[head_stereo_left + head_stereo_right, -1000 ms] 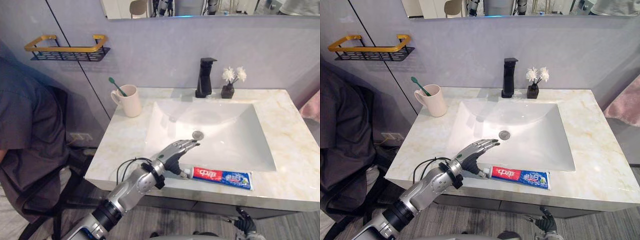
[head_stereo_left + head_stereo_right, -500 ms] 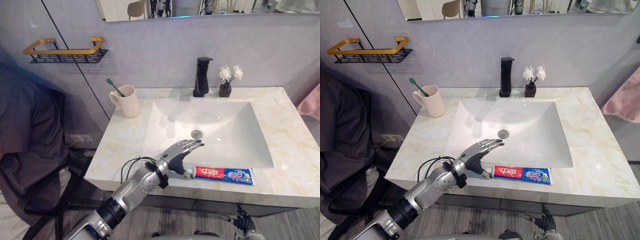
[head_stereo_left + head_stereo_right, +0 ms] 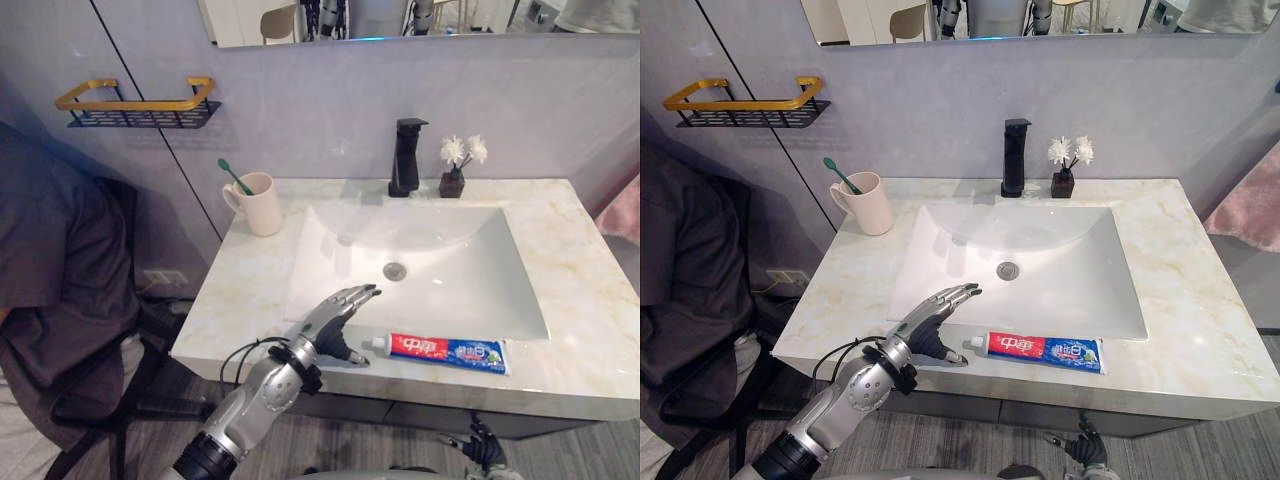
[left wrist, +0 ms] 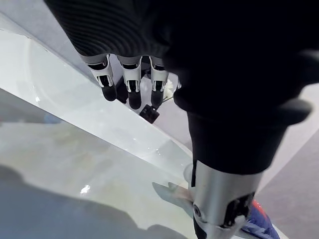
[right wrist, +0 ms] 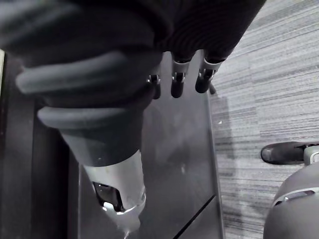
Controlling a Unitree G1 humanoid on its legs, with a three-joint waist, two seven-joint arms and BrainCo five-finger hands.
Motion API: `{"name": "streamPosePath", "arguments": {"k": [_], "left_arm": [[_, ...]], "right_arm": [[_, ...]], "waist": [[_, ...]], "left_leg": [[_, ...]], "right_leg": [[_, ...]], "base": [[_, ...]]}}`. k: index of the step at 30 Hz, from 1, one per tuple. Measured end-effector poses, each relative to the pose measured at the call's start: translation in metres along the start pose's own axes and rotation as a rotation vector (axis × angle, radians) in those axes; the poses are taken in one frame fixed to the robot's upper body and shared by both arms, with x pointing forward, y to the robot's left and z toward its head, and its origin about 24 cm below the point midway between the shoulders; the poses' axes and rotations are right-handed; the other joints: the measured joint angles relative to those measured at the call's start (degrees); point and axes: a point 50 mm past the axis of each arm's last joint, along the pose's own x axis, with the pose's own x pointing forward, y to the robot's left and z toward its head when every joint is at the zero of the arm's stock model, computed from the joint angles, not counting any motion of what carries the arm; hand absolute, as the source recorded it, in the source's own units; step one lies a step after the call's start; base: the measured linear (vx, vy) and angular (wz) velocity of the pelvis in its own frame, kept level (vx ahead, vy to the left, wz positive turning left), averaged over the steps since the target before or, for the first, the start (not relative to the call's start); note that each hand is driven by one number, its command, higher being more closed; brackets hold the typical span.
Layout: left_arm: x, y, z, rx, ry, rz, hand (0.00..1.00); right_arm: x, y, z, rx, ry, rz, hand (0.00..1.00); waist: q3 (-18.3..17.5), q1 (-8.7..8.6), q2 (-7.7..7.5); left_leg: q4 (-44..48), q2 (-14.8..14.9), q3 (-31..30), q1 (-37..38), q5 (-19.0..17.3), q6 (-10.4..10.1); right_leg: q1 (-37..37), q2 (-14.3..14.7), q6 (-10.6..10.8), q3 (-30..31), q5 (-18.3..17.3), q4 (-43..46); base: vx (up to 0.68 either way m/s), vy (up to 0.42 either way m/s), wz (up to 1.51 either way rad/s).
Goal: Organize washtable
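- The left robot hand (image 3: 336,320) hovers over the front edge of the surface (image 3: 243,292), at the sink's (image 3: 470,290) front left. Its fingers are spread wide and relaxed and it holds nothing. The thumb points toward the toothpaste cap, just beside it; I cannot tell if it touches.
- The right robot hand (image 5: 178,83) hangs low below the sink, near the floor, with loose fingers and nothing in it.
- The toothpaste (image 3: 446,352) lies flat on the surface in front of the sink, cap toward the left hand.
- Progress: I judge the task to be near its start. The toothpaste is not yet grasped or put away. Its likely home is the cup or the shelf, though the task does not say which.
- Already tidy, by the look of it: the toothbrush (image 3: 233,174) stands in the cup (image 3: 263,204) at the sink's back left.
- Count: one toothpaste, one toothbrush, one cup.
- Also one faucet (image 3: 406,156) behind the sink, one small flower vase (image 3: 455,172) to the faucet's right, and one wall shelf (image 3: 136,104) up and left of the sink.
- A person (image 3: 48,270) sits well left of the sink.
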Motion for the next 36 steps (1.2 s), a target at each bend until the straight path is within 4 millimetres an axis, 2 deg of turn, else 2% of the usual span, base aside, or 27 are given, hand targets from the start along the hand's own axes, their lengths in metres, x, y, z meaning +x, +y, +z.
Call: {"name": "streamPosePath", "arguments": {"k": [5, 20, 29, 33, 36], "left_arm": [[0.004, 0.0, 0.014, -0.023, -0.052, 0.02, 0.0], [0.019, -0.028, 0.044, -0.072, -0.173, -0.083, 0.0], [0.032, -0.037, 0.036, -0.025, -0.148, -0.137, 0.0], [0.036, -0.037, 0.034, -0.01, -0.142, -0.135, 0.0], [0.039, -0.036, 0.031, 0.005, -0.135, -0.141, 0.0]], "right_arm": [[-0.001, 0.0, -0.002, 0.001, 0.005, -0.01, 0.0], [-0.001, 0.008, -0.002, -0.021, 0.005, 0.02, 0.0], [-0.001, 0.008, -0.002, -0.021, 0.004, 0.02, 0.0], [-0.001, 0.009, -0.002, -0.021, 0.003, 0.021, 0.0], [0.0, 0.009, 0.0, -0.02, 0.0, 0.021, 0.0]], "waist": [[-0.1, 1.0, 0.13], [-0.4, 0.95, 0.36], [-0.3, 0.71, 0.24], [-0.3, -0.4, 0.16], [-0.3, -0.47, 0.05]], "left_leg": [[0.0, 0.1, 0.1, 0.0, 0.0, 0.0], [0.1, 0.2, 0.7, 0.0, 0.0, 0.0], [0.0, 0.3, 0.8, 0.0, 0.0, 0.0], [-0.2, 0.3, 1.0, 0.0, 0.0, 0.0], [-0.4, 0.3, 1.8, 0.0, 0.0, 0.0]], "right_leg": [[-0.1, 0.1, 0.0, 0.2, 0.0, 0.0], [-0.3, 0.2, -0.1, 0.8, 0.1, 0.0], [-0.3, 0.3, -0.3, 0.9, 0.2, -0.2], [-0.3, 0.3, -0.3, 1.0, 0.4, -0.5], [-0.3, 0.3, -0.3, 1.6, 1.2, -1.6]], "base": [[0.0, -0.005, -0.01], [0.0, -0.001, -0.02], [0.0, 0.0, 0.0], [0.0, 0.0, -0.01], [-0.01, -0.002, -0.11]]}}
